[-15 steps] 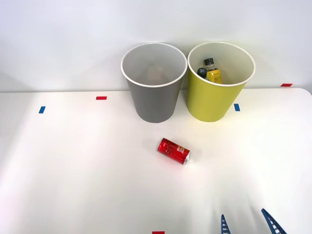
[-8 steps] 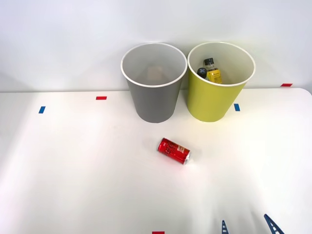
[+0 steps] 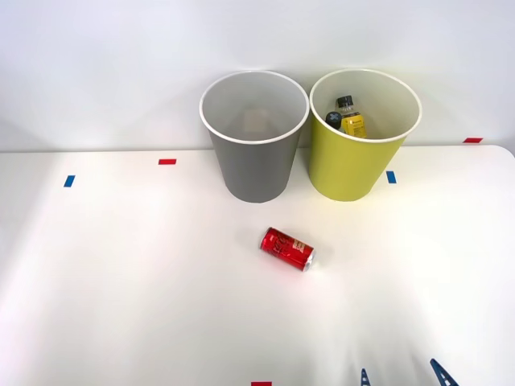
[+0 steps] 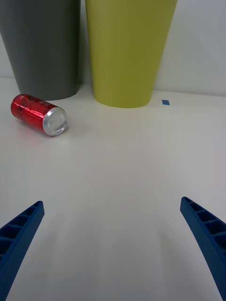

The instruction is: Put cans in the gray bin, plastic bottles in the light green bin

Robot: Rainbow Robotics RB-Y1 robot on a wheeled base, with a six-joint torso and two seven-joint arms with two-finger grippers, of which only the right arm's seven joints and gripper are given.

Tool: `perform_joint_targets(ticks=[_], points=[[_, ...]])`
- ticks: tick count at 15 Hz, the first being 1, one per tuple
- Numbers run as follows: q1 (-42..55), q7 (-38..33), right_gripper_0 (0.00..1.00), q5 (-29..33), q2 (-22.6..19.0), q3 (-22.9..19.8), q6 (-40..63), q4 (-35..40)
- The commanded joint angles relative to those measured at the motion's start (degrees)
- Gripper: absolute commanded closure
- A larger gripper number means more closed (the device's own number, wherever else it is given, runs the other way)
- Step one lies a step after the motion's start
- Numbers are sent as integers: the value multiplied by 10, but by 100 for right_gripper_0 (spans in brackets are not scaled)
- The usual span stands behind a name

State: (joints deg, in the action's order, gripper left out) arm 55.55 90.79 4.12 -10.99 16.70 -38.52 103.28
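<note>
A shiny red can (image 3: pixel 286 248) lies on its side on the white table, its silver end turned toward me (image 4: pixel 38 114). Behind it stand the gray bin (image 3: pixel 254 173) and, to its right, the light green bin (image 3: pixel 346 169). A pale pinkish shape shows faintly on the gray bin's floor. Dark plastic bottles (image 3: pixel 346 117) with black caps, one with a yellow label, poke up inside the green bin. My right gripper (image 3: pixel 402 378) is open and empty at the table's near edge, well short of the can and to its right. In the wrist view, its blue fingers (image 4: pixel 21 235) spread wide.
Small red and blue tape marks (image 3: pixel 166 162) dot the table. One blue mark (image 4: pixel 165 102) sits beside the green bin. A white wall rises just behind the bins. Bare tabletop (image 3: pixel 121 281) stretches to the left of the can.
My right gripper has drawn back toward the near edge, so less of its fingers shows in the front view. The can and bins have not moved.
</note>
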Motion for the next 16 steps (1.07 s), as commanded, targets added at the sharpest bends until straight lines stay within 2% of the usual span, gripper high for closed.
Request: perform_joint_targets(ticks=[1, 16], points=[[0, 0, 0, 0, 0, 0, 0, 0], [0, 0, 0, 0, 0, 0, 0, 0]])
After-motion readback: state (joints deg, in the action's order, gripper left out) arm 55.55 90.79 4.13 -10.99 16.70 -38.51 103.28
